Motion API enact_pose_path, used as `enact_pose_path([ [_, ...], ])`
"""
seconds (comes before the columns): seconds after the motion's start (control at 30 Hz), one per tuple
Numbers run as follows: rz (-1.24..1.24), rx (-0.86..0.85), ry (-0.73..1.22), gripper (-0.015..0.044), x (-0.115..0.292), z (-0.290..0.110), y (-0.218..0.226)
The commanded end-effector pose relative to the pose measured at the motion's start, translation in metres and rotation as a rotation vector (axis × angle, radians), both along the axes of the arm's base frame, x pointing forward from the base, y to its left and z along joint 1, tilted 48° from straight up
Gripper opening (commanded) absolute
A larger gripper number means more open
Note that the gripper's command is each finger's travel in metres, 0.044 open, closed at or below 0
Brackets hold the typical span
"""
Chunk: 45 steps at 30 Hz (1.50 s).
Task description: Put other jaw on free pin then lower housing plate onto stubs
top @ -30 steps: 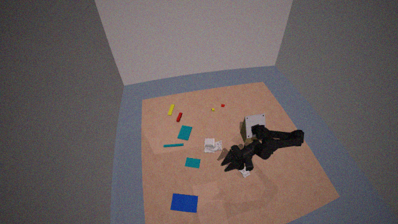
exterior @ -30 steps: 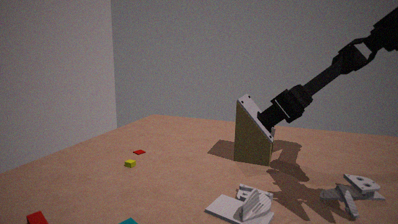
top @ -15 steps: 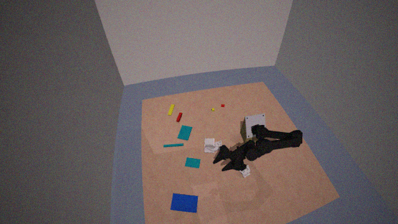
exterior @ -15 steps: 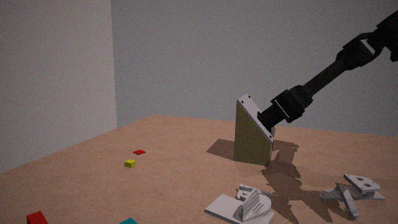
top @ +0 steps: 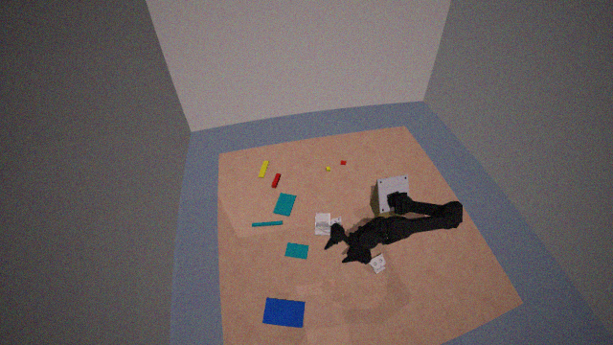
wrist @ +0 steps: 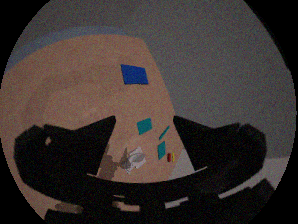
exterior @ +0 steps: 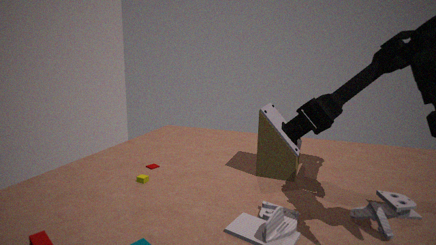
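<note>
My gripper (top: 335, 255) (wrist: 145, 117) is wide open with nothing between its fingers, high above the table; the exterior view does not show it. On the table a pale ribbed plate (top: 322, 218) (exterior: 245, 222) lies flat, with an upright ribbed curved part (exterior: 275, 222) on it and a small pale part behind. Farther right is a pale plate with two round holes (top: 378, 264) (exterior: 409, 201), raised over another pale piece. A grey jaw-like arm (exterior: 362, 211) sticks out from it, and another (exterior: 383, 222) slants in front. Pins and tooth meshing cannot be made out.
The arm stands on a sloped plate (top: 387, 192) (exterior: 270, 110) over an olive wedge (exterior: 272, 150). Teal pieces (top: 285, 204) (top: 297, 250) (wrist: 144, 126), a blue slab (top: 283, 312) (wrist: 134, 75) and small red (top: 276, 180) and yellow (top: 263, 169) blocks lie on the table.
</note>
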<state>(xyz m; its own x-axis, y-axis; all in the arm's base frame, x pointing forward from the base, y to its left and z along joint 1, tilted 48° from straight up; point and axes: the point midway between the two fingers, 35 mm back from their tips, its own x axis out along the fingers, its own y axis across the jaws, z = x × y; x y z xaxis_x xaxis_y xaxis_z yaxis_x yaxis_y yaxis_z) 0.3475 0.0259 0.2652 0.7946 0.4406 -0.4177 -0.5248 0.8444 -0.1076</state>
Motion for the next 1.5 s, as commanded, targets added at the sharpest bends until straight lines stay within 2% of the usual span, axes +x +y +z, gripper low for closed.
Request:
enact_pose_path([
  [0.0, 0.013, 0.055, 0.091, 0.0440, -0.002, -0.012, 0.007],
  [0.77, 0.025, 0.306, 0.618, 0.0440, -0.027, -0.077, 0.040],
  [1.47, -0.034, 0.493, 1.102, 0.0440, -0.062, -0.110, 0.066],
])
